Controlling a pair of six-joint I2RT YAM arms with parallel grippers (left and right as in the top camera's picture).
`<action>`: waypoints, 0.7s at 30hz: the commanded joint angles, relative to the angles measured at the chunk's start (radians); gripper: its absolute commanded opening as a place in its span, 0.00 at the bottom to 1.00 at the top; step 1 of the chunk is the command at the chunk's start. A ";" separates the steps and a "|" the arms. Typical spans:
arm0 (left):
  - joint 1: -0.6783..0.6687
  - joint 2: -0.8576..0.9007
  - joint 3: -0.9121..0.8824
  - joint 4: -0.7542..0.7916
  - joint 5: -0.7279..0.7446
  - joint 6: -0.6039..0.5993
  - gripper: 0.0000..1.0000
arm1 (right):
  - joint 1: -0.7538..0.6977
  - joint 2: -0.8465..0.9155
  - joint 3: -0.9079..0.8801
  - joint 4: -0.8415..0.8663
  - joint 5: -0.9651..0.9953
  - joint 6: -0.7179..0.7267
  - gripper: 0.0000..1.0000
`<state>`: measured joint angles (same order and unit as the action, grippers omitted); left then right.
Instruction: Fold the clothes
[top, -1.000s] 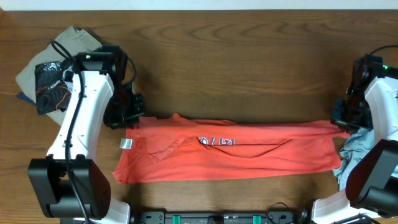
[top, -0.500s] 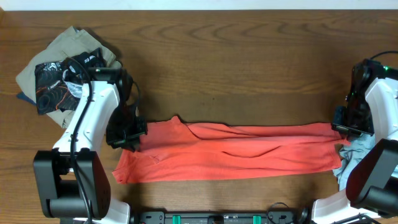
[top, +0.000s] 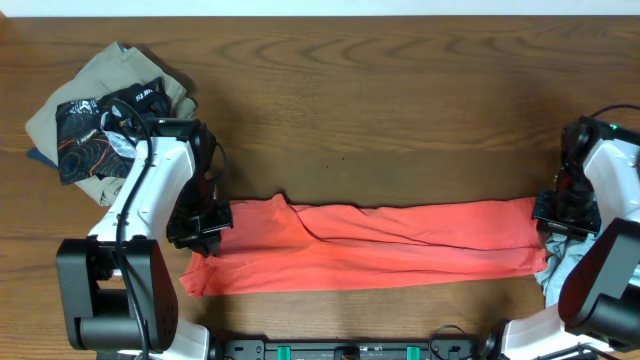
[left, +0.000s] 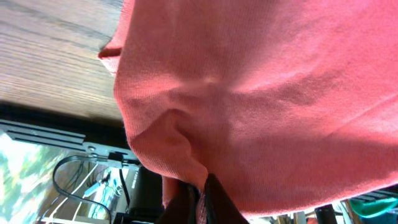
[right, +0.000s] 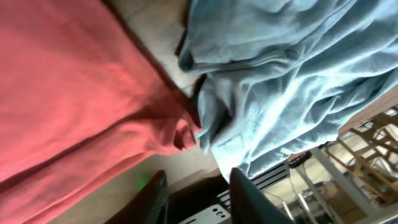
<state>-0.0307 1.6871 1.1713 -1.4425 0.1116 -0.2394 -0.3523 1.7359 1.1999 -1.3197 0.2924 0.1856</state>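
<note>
One coral-red T-shirt (top: 380, 245) lies flat on the wooden counter (top: 380, 110). It is doubled over lengthwise into a long, narrow band that runs from side to side along the counter's near edge. A shallow crease crosses its upper layer left of the middle, and its left end splays out into a wider flap.

Two arms are at the T-shirt, one at each end. The left arm (top: 150, 190) reaches down at the T-shirt's upper left corner. In the left wrist view the left jaws stand narrow, nearly together, with a pucker of the red cloth drawn down between them. The right arm (top: 615, 180) comes down at the T-shirt's upper right corner. In the right wrist view the right jaws stand apart with nothing between them, and the T-shirt's bunched corner lies on the counter just beyond their tips.

Three other garments are in view. Two lie in one heap well apart from the T-shirt, beyond its left end at the far side: a khaki garment (top: 60, 115) with a black patterned garment (top: 85, 140) on top of it. One light blue garment (top: 560, 265) lies crumpled just beside the T-shirt's right end, touching that corner in the right wrist view.
</note>
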 joint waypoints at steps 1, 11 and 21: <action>0.002 0.000 -0.005 -0.011 -0.044 -0.018 0.34 | -0.023 -0.010 -0.003 0.012 -0.010 0.025 0.38; 0.000 0.000 -0.004 0.025 0.040 -0.019 0.45 | -0.027 -0.010 -0.041 0.120 -0.273 -0.169 0.52; -0.076 0.000 -0.004 0.245 0.143 -0.006 0.46 | -0.027 -0.010 -0.242 0.368 -0.272 -0.164 0.59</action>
<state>-0.0769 1.6871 1.1702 -1.2221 0.2237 -0.2573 -0.3702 1.7359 0.9932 -0.9798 0.0338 0.0360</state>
